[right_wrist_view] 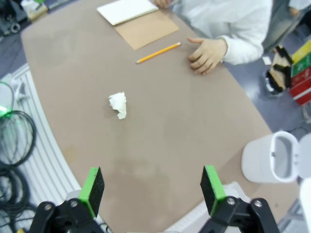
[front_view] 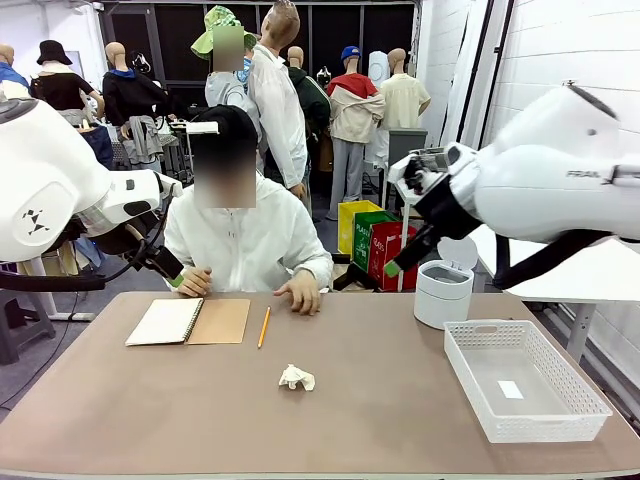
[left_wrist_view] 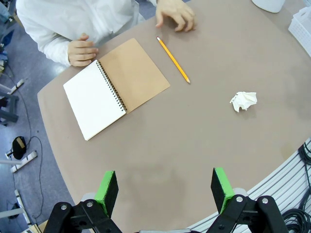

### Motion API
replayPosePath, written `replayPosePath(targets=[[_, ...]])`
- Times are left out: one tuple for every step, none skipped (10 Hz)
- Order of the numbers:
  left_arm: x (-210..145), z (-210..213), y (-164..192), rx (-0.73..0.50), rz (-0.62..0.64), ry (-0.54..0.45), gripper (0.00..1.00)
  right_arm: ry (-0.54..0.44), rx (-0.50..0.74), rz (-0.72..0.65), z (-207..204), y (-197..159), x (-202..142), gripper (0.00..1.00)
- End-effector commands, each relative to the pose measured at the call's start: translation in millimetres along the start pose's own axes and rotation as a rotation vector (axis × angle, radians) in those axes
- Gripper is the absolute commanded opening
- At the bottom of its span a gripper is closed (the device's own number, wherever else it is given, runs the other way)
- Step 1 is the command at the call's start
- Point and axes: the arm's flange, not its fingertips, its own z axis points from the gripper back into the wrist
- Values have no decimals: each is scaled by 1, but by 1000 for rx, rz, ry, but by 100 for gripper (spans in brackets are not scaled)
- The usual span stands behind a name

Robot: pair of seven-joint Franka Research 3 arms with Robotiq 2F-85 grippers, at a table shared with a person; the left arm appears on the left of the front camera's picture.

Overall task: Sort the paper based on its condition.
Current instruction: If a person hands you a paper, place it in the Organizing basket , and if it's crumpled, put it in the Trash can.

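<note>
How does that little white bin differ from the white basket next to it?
The bin is round, tall and solid-walled; the basket is rectangular, low and has latticed walls. The bin has a lid, tipped open; the basket has none. Both are white and stand at the right end of the table.

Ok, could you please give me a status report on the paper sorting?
Left tool open, right tool open, both raised. Crumpled paper on the table, untouched. Nothing blocks it; pencil lies beyond.
</note>
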Motion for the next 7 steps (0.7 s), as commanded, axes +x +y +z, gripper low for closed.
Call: replayPosePath(targets=[[0, 1, 1, -1, 5, -6, 100, 34, 36, 87, -25, 4, 22, 100], [0, 1, 1, -1, 5, -6, 100, 60, 32, 134, -42, 12, 32, 100], [0, 1, 1, -1, 5, -6, 100, 76, 31, 181, -56, 20, 38, 100], [0, 1, 1, -1, 5, -6, 100, 91, 31, 217, -70, 27, 43, 100], [0, 1, 1, -1, 5, -6, 100, 109, 31, 239, -82, 33, 45, 100], [0, 1, 1, -1, 5, -6, 100, 124, 29, 252, -89, 36, 44, 100], [0, 1, 1, -1, 5, -6, 100, 130, 31, 252, -92, 37, 43, 100]])
